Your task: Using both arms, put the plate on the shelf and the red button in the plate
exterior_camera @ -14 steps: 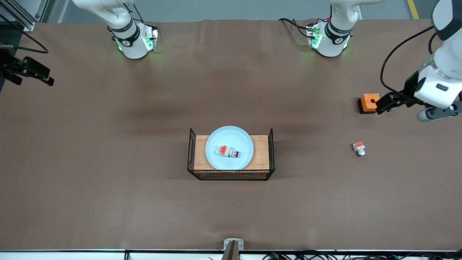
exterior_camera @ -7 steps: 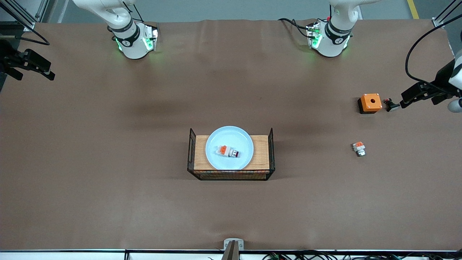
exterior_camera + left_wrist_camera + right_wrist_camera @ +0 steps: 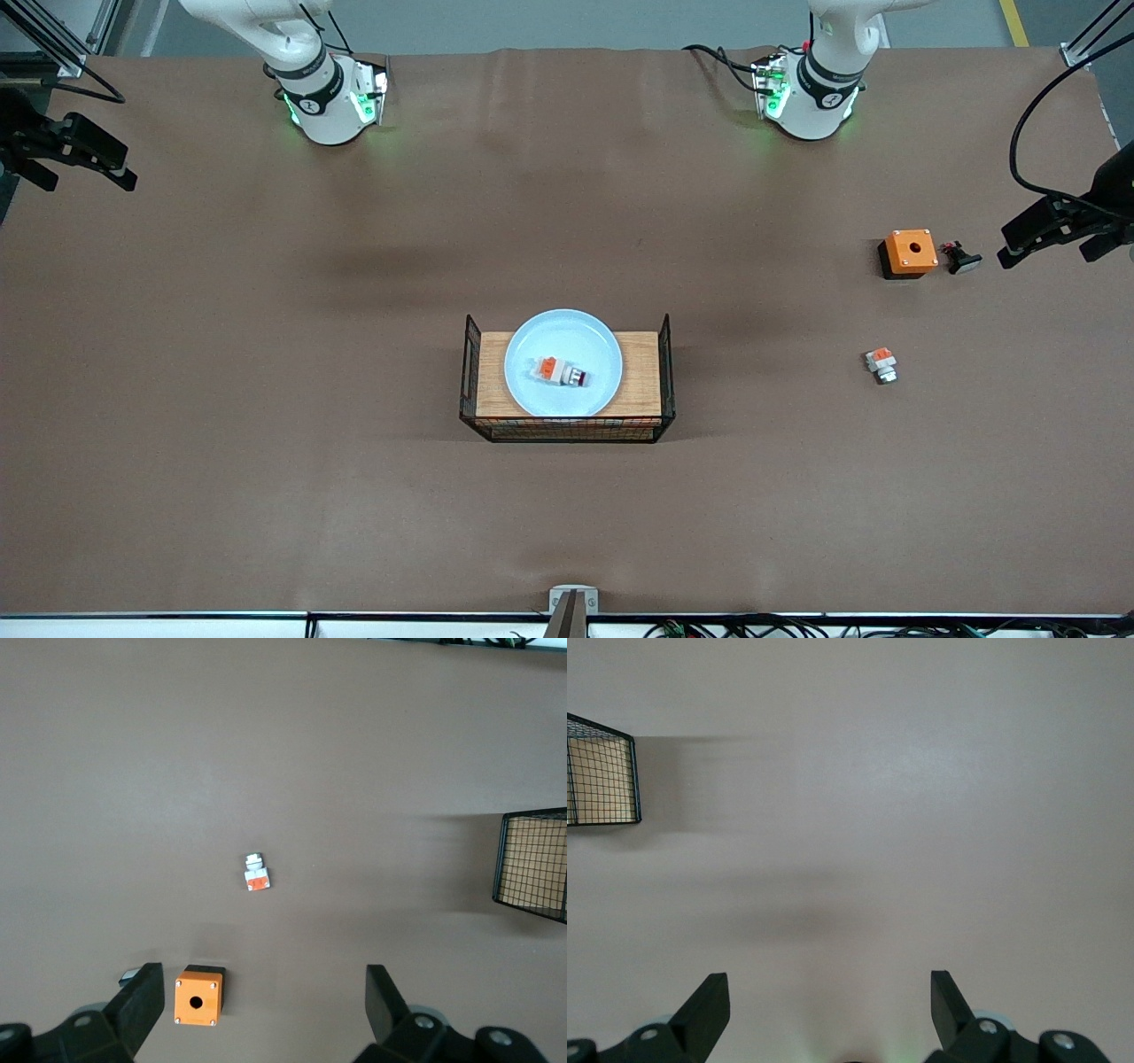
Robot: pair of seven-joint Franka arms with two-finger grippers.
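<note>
The plate (image 3: 563,362) sits at the centre of the frame on the wooden floor of a wire basket (image 3: 567,430), with the red button (image 3: 562,372) lying on its side inside it. Over the last second the left pincer (image 3: 1032,239) has pulled away from the orange box (image 3: 909,252) to the right edge of the frame, fingers spread and empty, while the right pincer (image 3: 84,164) hangs at the upper left edge, also spread. With both arms drawn back over the brown surface (image 3: 266,461), the placing looks finished.
</note>
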